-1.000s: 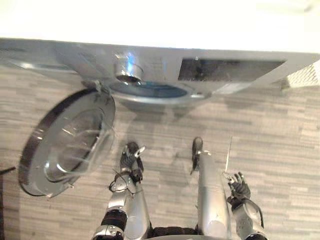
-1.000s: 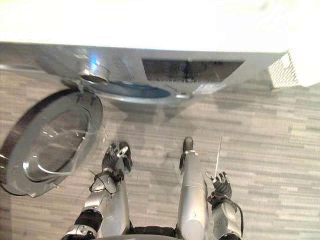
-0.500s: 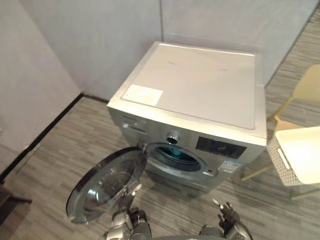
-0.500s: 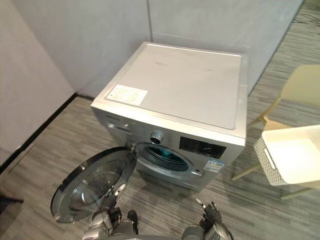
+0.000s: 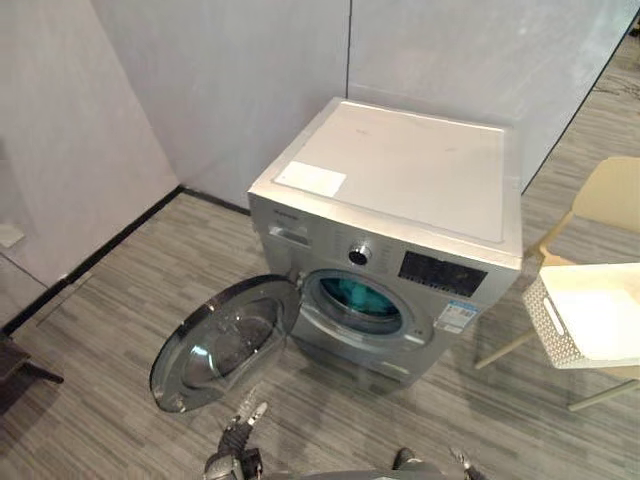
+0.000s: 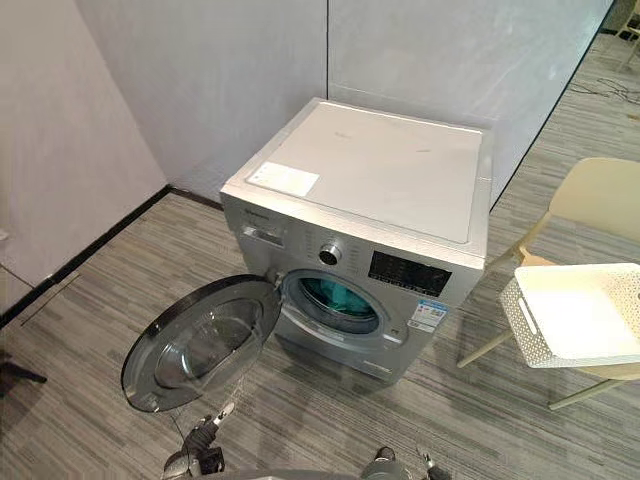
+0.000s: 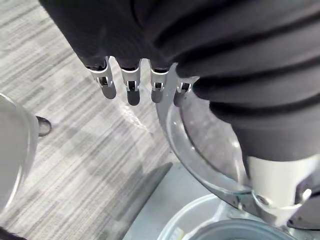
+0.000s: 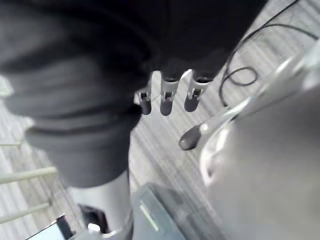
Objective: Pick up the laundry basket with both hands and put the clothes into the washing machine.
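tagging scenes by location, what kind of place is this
Likely a demo room staged as a laundry corner: front-loading washing machine with open door, white laundry basket on a chair.

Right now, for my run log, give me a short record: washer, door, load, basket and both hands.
washer: front faces the robot
door: open, toward the robot's left
load: teal cloth inside the washer
basket: white, on the chair right of the washer, no clothes seen in it
left hand: open, low by the door, holding nothing
right hand: open, holding nothing
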Robot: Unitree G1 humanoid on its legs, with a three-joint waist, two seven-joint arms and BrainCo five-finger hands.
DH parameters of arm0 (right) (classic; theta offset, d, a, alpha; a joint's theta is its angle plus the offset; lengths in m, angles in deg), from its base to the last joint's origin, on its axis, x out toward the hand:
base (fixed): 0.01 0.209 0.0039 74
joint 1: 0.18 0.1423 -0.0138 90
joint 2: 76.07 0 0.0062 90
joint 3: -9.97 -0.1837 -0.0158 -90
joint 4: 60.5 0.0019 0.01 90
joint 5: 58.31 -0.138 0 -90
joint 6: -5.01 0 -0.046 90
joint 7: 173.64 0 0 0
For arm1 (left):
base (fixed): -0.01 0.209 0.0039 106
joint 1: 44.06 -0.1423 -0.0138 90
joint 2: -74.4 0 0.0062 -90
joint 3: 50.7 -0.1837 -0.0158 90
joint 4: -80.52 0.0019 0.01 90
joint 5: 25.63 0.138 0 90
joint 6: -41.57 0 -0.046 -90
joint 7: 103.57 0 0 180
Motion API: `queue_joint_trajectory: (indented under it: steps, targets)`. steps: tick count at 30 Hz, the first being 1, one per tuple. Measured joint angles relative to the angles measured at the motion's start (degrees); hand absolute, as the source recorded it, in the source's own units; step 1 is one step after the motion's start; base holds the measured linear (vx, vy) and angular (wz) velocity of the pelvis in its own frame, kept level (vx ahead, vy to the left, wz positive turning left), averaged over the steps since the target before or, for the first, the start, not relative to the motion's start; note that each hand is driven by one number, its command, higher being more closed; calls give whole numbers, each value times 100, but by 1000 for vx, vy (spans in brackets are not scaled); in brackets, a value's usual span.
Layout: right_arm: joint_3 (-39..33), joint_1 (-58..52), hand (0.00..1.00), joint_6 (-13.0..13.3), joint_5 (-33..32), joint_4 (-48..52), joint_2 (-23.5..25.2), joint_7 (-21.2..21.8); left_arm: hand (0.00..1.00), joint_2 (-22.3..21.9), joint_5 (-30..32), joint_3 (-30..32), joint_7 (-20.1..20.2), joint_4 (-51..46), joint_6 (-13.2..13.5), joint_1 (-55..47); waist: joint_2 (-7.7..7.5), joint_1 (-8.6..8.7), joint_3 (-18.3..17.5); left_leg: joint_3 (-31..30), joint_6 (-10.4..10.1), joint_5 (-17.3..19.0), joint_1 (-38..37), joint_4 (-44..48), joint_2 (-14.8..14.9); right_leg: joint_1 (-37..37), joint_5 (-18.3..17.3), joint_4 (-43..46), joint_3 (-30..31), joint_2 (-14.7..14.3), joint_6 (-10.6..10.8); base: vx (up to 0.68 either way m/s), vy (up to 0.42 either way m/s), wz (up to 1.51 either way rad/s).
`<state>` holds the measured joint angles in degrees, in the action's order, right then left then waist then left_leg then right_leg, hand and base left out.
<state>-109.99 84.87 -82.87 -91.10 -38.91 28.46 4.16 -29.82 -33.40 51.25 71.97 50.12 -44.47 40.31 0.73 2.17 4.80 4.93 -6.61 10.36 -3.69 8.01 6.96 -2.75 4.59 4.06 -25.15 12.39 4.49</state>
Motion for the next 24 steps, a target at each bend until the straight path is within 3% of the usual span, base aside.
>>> queue_joint_trajectory:
  steps: [3,6,8,9,10,11,12,13,14,15,16,17,18,19,21,24]
  targets:
    - [90,-78,0,-23,145,166,93,-1,0,90,93,217,62,117,27,-101,-206,-8,94,166,121,-225,74,-466,-225,-310,-20,83,24,272,30,-265,-31,9]
    - [468,-88,0,-9,142,421,103,6,0,112,214,408,55,149,40,-97,-263,-105,122,385,174,-332,153,-559,-220,-461,-100,62,176,252,143,-192,-45,-7]
    - [914,-59,0,25,154,645,110,19,0,145,446,453,55,150,39,-73,-310,-150,130,571,199,-544,-24,-981,-226,-465,-366,-30,333,148,467,-135,-1,-18]
    - [1043,-39,0,42,155,716,84,40,0,129,504,453,56,157,35,-59,-228,-143,141,611,291,-633,-31,-1066,-107,-485,-661,31,364,77,775,-135,-35,1]
    - [1104,22,0,82,139,755,-26,89,0,55,513,465,53,185,40,-59,-108,-128,160,734,393,-930,12,-1086,220,-762,-686,1229,659,-66,127,-160,-65,18]
    - [1151,1,0,98,138,755,4,92,0,97,507,492,53,158,43,-51,-165,-138,196,674,390,-931,25,-1059,228,-833,-774,1894,781,-52,31,-127,-125,55]
    - [1183,-113,0,141,138,747,132,109,0,234,515,589,62,112,49,-25,-421,-134,169,524,325,-968,172,-893,192,-893,-888,3016,972,-18,31,-81,-153,57]
    - [1180,-143,0,148,138,734,198,114,0,282,510,672,54,92,32,24,-566,-162,155,479,278,-983,234,-815,158,-936,-1009,3181,1041,-22,43,-49,-124,53]
    - [1175,-159,0,158,139,689,306,131,0,352,515,846,34,86,4,67,-681,-172,109,353,217,-1013,318,-703,153,-954,-970,2930,1166,-183,272,-13,-133,0]
    - [1109,-154,0,186,195,703,253,182,0,162,505,908,26,79,-21,92,-495,-316,59,252,200,-1092,614,-590,417,-668,-1113,2335,1399,-542,361,-18,-82,-10]
    - [1082,-141,0,186,198,686,249,201,0,156,504,913,28,77,-27,93,-518,-319,69,271,182,-1104,619,-604,405,-667,-1241,2469,1413,-521,287,0,-123,8]
    - [1015,-148,0,150,221,605,241,230,0,205,490,887,4,77,-39,149,-660,-282,37,179,135,-1238,572,-738,163,-360,-1527,2235,1455,-445,217,12,-128,29]
    - [908,-169,0,134,309,387,167,230,0,188,442,882,-18,88,-33,226,-650,-311,4,159,107,-1340,527,-985,80,-76,-1641,1483,1450,-470,77,23,-108,28]
    - [903,-152,0,130,337,356,136,231,0,178,423,863,-40,90,-28,228,-607,-319,-23,158,83,-1388,558,-1049,62,22,-1657,1188,1457,-499,50,7,-79,9]
    - [826,-49,0,118,415,237,4,235,0,3,308,637,-80,179,-25,284,-278,-283,-50,-8,87,-1590,682,-1248,119,19,-1425,756,1434,-648,-8,-58,-9,4]
    - [782,-52,0,115,407,194,-55,225,0,-49,173,322,-72,176,5,209,-131,-296,-81,-33,107,-1659,696,-1296,100,-5,-1418,752,1422,-639,-4,-33,15,3]
